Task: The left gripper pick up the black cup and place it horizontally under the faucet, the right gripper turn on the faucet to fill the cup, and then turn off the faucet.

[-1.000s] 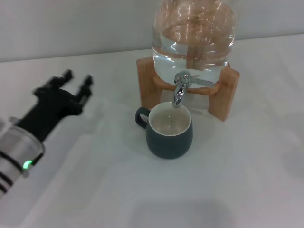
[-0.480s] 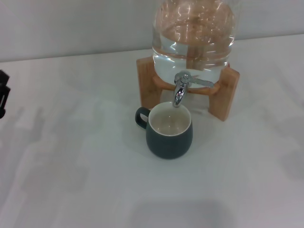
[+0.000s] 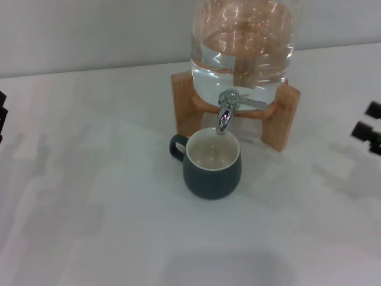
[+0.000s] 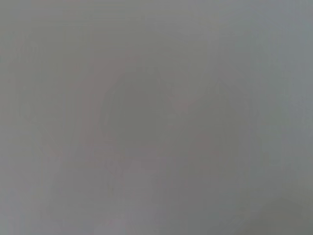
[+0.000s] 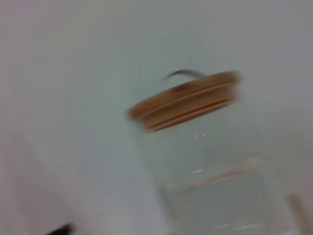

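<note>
On the white worktop [image 3: 119,238], the black cup [image 3: 212,165] stands upright near the centre of the head view, its loop handle pointing toward about 10 o'clock and its cream inside open to the top. The cup looks empty, though a thin film of water could not be ruled out.

Just beyond it, at 12 o'clock, the faucet [image 3: 226,112] hangs with its spout directly over the cup's mouth, so the placing part of the task seems done. Its thin lever runs out toward 3 o'clock, lying crosswise, pointing at the right side of the scene.

The right gripper [image 3: 370,127] shows only as two blunt black tips at the 3 o'clock edge, with a gap between them, so its fingers appear spread and hold nothing. It is the nearer arm to the lever, which lies toward 9 o'clock from it, well apart.

The left gripper [image 3: 2,117] is a sliver at the 9 o'clock edge; whether its fingers are spread I cannot tell.

Farthest back stands the glass jar [image 3: 243,42] on its wooden stand [image 3: 280,119], holding water; the right wrist view catches its wooden lid [image 5: 186,100].
</note>
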Controlling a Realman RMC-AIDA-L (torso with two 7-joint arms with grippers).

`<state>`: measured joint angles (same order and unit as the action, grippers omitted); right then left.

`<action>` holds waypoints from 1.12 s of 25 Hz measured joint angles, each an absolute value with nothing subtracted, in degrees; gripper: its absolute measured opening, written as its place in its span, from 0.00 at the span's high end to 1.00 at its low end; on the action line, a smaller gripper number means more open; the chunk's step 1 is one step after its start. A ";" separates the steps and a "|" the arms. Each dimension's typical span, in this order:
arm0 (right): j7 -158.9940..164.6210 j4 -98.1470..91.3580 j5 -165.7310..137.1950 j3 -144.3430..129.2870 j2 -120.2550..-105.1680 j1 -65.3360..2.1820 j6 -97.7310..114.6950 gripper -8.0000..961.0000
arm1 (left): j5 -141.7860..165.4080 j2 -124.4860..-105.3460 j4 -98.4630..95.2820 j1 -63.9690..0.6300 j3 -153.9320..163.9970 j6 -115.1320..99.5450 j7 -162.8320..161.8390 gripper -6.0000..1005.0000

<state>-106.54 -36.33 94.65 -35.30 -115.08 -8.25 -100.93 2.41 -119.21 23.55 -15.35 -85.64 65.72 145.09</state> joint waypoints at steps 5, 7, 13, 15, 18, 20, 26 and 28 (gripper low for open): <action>-105.57 -39.49 102.06 -50.90 -115.21 -8.66 -97.88 0.12 | 2.41 -119.10 23.49 -15.52 -86.84 64.85 144.31 0.48; -105.81 -40.82 104.71 -55.63 -115.25 -8.67 -95.48 0.12 | 2.41 -119.09 23.44 -15.42 -86.86 64.60 144.29 0.48; -105.11 -47.09 110.54 -69.58 -115.30 -8.07 -82.98 0.12 | 2.43 -119.09 23.38 -15.17 -86.90 64.06 144.28 0.48; -104.58 -48.51 111.38 -71.81 -115.30 -7.79 -79.59 0.12 | 2.63 -119.09 23.33 -15.30 -86.92 63.99 144.29 0.48; -104.26 -49.92 112.70 -74.02 -115.31 -7.37 -75.94 0.12 | 2.77 -119.09 23.29 -15.48 -86.92 63.94 144.29 0.48; -104.19 -50.38 113.18 -74.53 -115.30 -7.18 -75.00 0.12 | 2.80 -119.09 23.28 -15.49 -86.89 63.90 144.30 0.48; -104.01 -50.63 114.17 -74.58 -115.24 -7.05 -74.25 0.12 | 2.99 -119.09 23.28 -15.65 -86.72 63.23 144.31 0.48; -104.01 -50.60 114.56 -74.58 -115.23 -7.12 -74.19 0.12 | 3.04 -119.09 23.28 -15.66 -86.69 63.18 144.32 0.48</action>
